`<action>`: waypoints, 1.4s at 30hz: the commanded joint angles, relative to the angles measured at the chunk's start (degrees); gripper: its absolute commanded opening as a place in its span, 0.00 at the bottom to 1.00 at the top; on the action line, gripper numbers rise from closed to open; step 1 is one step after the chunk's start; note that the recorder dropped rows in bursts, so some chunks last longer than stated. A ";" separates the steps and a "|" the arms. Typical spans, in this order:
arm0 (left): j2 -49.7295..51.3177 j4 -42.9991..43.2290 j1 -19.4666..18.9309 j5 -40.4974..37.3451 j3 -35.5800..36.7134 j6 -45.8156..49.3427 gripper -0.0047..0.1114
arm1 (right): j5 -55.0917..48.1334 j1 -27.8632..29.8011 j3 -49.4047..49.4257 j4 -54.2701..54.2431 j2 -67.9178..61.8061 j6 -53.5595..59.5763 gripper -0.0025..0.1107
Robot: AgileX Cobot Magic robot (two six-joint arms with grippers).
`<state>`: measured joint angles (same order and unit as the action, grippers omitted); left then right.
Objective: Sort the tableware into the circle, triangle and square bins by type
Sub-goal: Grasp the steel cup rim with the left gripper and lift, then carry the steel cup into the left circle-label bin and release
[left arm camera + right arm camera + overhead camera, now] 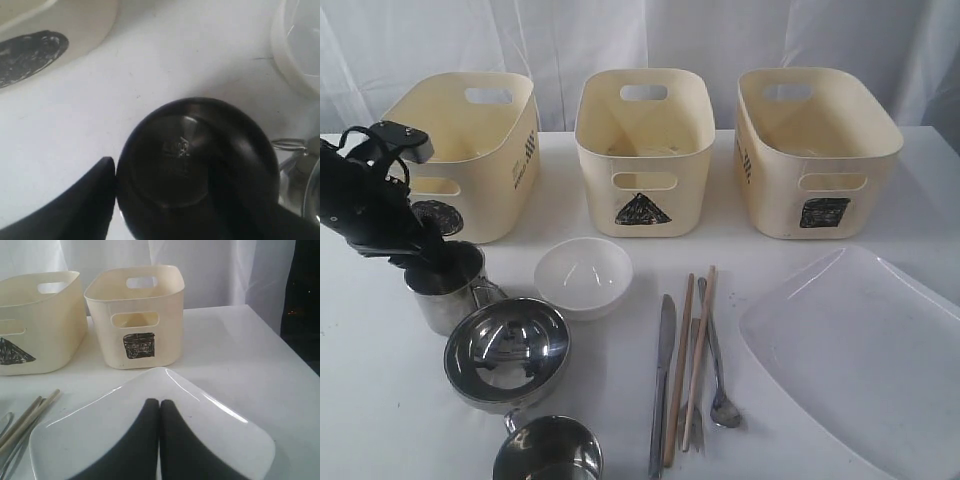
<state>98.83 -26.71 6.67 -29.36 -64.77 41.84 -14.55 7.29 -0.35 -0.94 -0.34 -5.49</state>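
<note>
Steel mug (438,303), crowded by steel bowl (507,352), sits at seemingly released left jaws; right jaws clenched.

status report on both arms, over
Left fingers open at the steel handled mug by the circle-marked cream tub. Right fingers shut over the white square plate. Steel bowl crowds the mug.

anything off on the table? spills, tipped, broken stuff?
Nothing is spilled, tipped or broken. The only untidy spot is in the cutlery row, where one of the wooden chopsticks crosses the handle of the steel spoon.
</note>
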 commanded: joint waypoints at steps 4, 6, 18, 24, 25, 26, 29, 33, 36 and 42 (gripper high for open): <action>-0.16 2.07 0.34 -4.06 -2.28 -2.47 0.55 | 0.35 -0.42 0.35 0.13 0.34 -0.35 0.02; -0.16 4.24 0.34 -4.59 -2.36 -4.42 0.55 | 0.35 -0.42 0.35 0.13 0.34 -0.35 0.02; 4.07 4.14 0.34 -4.73 -2.36 -4.52 0.55 | 0.35 -0.42 0.35 0.13 0.34 -0.35 0.02; 4.07 4.14 0.34 -3.64 -2.36 -7.32 0.31 | 0.35 -0.42 0.35 0.13 0.34 -0.35 0.02; 4.07 4.14 0.34 -3.44 -2.36 -7.57 0.24 | 0.35 -0.42 0.35 0.13 0.34 -0.35 0.02; 3.94 4.14 0.34 -3.51 -2.36 -7.57 0.17 | 0.35 -0.42 0.35 0.13 0.34 -0.35 0.02; 2.93 4.14 0.34 -3.71 -2.36 -7.57 0.04 | 0.35 -0.42 0.35 0.13 0.34 -0.35 0.02; 1.05 4.14 0.34 -3.19 -2.36 -7.57 0.04 | 0.35 -0.42 0.35 0.13 0.34 -0.35 0.02; 0.24 4.14 0.34 -2.89 -2.65 -7.57 0.04 | 0.35 -0.42 0.35 0.13 0.34 -0.35 0.02; -1.45 4.14 0.34 -3.20 -2.65 -7.57 0.04 | 0.35 -0.42 0.35 0.13 0.34 -0.35 0.02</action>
<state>98.93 -22.06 6.67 -31.40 -67.09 34.60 -14.55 7.29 -0.35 -0.94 -0.34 -5.49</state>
